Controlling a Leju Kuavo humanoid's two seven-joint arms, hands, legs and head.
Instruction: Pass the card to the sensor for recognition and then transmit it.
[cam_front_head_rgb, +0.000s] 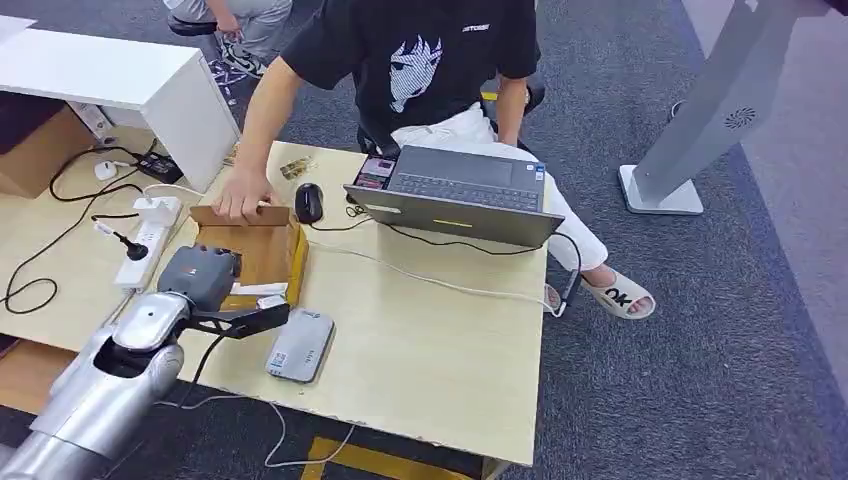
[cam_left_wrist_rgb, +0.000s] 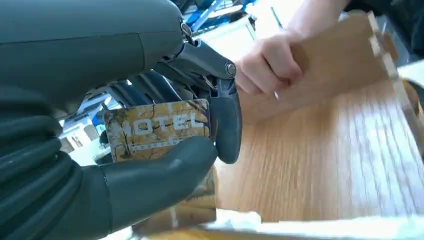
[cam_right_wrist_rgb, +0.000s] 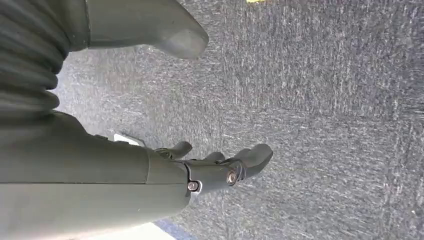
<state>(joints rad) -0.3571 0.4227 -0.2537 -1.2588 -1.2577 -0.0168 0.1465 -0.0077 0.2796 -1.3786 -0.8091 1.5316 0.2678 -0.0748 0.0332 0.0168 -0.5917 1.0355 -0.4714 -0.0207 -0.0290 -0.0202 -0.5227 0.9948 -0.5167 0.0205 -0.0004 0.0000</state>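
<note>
One hotel key card (cam_left_wrist_rgb: 159, 129), printed with the word HOTEL on a mottled yellow face, is pinched in the left hand (cam_left_wrist_rgb: 150, 150) between the thick thumb (cam_left_wrist_rgb: 150, 185) and the darker fingers (cam_left_wrist_rgb: 227, 127), just above the wooden tray (cam_front_head_rgb: 262, 250); the step in hand, by my reading, is the pick-up just completed and the carry to the sensor about to start. One grey card reader (cam_front_head_rgb: 300, 345) lies flat on the desk (cam_front_head_rgb: 440, 350) just beside the tray, on the side away from the power strip (cam_front_head_rgb: 148, 240); the next move likely calls for lifting the card clear of the tray wall, swinging it across, and holding its face low and level over the reader until it registers, then handing it on. One person's hand (cam_front_head_rgb: 240, 203) rests on the tray's far wall, so the lift should keep clear of it. One right hand (cam_right_wrist_rgb: 220, 167) hangs over the grey carpet (cam_right_wrist_rgb: 325, 100), fingers loosely apart and holding nothing. One laptop (cam_front_head_rgb: 455, 195) and one black mouse (cam_front_head_rgb: 308, 202) sit further along the desk.
</note>
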